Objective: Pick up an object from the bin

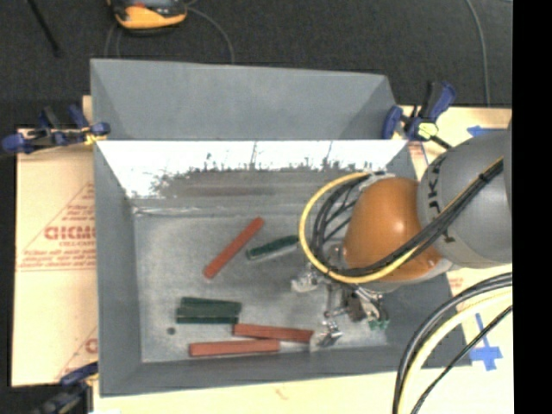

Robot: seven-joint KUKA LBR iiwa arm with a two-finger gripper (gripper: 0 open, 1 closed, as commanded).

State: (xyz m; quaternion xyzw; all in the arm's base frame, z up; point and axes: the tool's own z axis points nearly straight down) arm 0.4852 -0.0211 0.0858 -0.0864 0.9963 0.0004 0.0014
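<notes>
Camera view: a grey metal bin is seen from above, and the arm is brought in over its right edge, the wrist capped by a rounded orange cover ringed with cables; the gripper is seen below that cover, low over the floor near the bin's bottom-right corner. It is just beside or touching the right end of a long, flat reddish-brown stick; which of the two cannot be made out. Whether the gripper is spread or pressed together cannot be told either; nothing is seen pinched in it.

That stick is laid almost parallel to the bin's bottom edge; a second reddish-brown stick is laid just below it, nearer that edge. A dark green rectangular block is set just above them, toward the left edge; a third, tilted reddish-brown stick and a dark green stick are found near the middle of the floor, well apart from the gripper.

The step in hand is judged to be the settling onto the nearest stick's right end. It is judged best done if the gripper is centred across the stick's narrow width rather than at its very tip, lowered until the floor is almost met, and closed only once the stick is squarely bracketed; with the second stick so near, a grasp kept toward the right end is advised, so that one thing alone is lifted.
</notes>
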